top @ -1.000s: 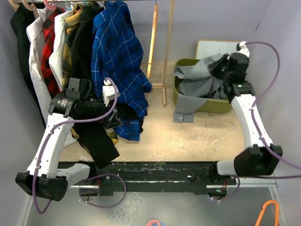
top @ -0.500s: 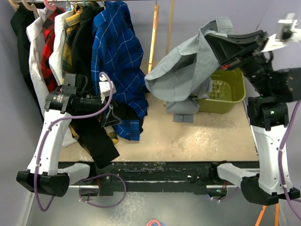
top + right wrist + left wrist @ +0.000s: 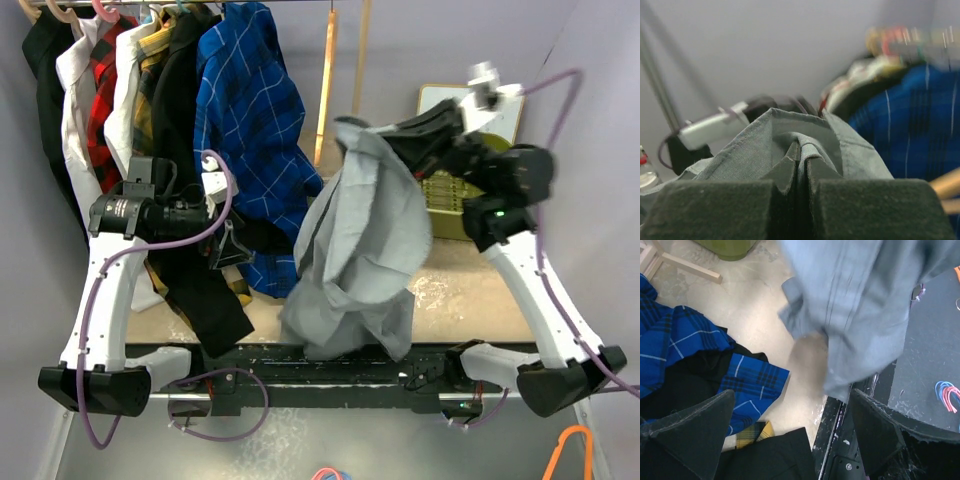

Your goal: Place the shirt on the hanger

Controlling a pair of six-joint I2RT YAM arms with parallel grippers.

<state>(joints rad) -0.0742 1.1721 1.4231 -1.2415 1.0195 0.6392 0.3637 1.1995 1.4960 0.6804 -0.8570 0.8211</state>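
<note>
The light-grey shirt (image 3: pixel 360 250) hangs in mid-air over the middle of the table, bunched at the top. My right gripper (image 3: pixel 388 143) is shut on a fold of it near the top; in the right wrist view the jaws (image 3: pixel 802 170) pinch a ridge of the grey fabric (image 3: pixel 765 145). My left gripper (image 3: pixel 232 252) is open and empty, beside the blue check shirt (image 3: pixel 250 130), left of the grey shirt. In the left wrist view the grey shirt (image 3: pixel 865 315) hangs ahead of the open fingers (image 3: pixel 690 430). The tan wooden hanger hangs from the rack.
A rack of hung clothes (image 3: pixel 120 90) fills the back left, with wooden uprights (image 3: pixel 328 80) beside it. A green bin (image 3: pixel 445 195) stands at the back right behind my right arm. Black garments (image 3: pixel 205 300) hang under my left gripper.
My right arm has lifted the grey shirt out of the green bin and swung it left and nearer; it now hangs over the table's middle. My left arm has shifted slightly.
</note>
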